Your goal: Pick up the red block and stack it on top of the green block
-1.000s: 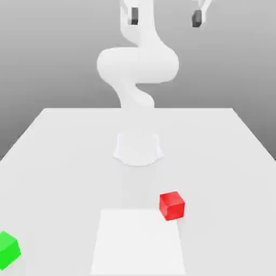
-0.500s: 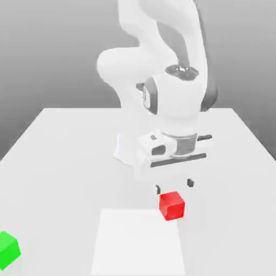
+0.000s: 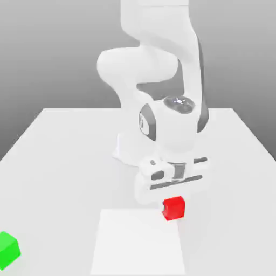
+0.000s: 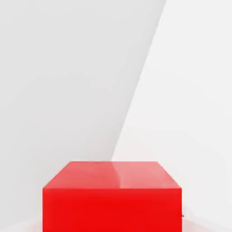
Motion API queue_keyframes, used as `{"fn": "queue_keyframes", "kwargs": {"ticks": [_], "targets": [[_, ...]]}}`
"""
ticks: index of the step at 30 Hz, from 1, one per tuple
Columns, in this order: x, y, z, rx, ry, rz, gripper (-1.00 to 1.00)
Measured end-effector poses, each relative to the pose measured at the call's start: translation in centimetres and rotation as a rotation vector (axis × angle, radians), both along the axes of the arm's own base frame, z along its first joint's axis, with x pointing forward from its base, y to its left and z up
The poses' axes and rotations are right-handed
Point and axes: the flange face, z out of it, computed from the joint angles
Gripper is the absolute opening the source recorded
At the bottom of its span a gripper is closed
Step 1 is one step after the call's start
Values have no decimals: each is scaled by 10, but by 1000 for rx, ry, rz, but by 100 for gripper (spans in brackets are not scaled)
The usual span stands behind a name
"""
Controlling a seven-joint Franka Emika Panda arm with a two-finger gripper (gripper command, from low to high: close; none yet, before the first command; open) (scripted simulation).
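Now, count of blocks: two cubes in all, one red block and one green block.
Count of arms: one white Panda arm, its wrist body bent down over the table.
Gripper: the gripper sits low, its hand body directly above the red block; whether the fingers are spread or closed on anything cannot be told, since the hand hides them.
Red block: on the table right beneath the gripper, at the far corner of a paler square patch (the cube overlaps that patch's edge on the exterior view's right). From the hand view the red block looms close, its top face and one side face showing, with the patch's edge running away behind it.
Green block: far from the gripper, near the table's front edge toward the exterior view's left, well apart from the red block and untouched.
Change since half a second ago: the hand has come down; earlier its two dark fingertips showed just above the red cube, and now the hand body reaches the cube's top.
Change since one second ago: then the arm was raised high with the fingers up at the top of the picture.
Blocks since then: both cubes rest about where they were.
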Motion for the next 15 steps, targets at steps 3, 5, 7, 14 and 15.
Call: {"fn": "queue_keyframes", "kwargs": {"ticks": [3,5,7,14,15], "targets": [[3,1,14,-1,-3,-2,-100],[4,2,25,-2,-5,-3,-100],[5,2,36,-3,-5,-2,-100],[12,-8,67,12,2,-64,-100],[24,-16,71,24,3,-125,-100]]}}
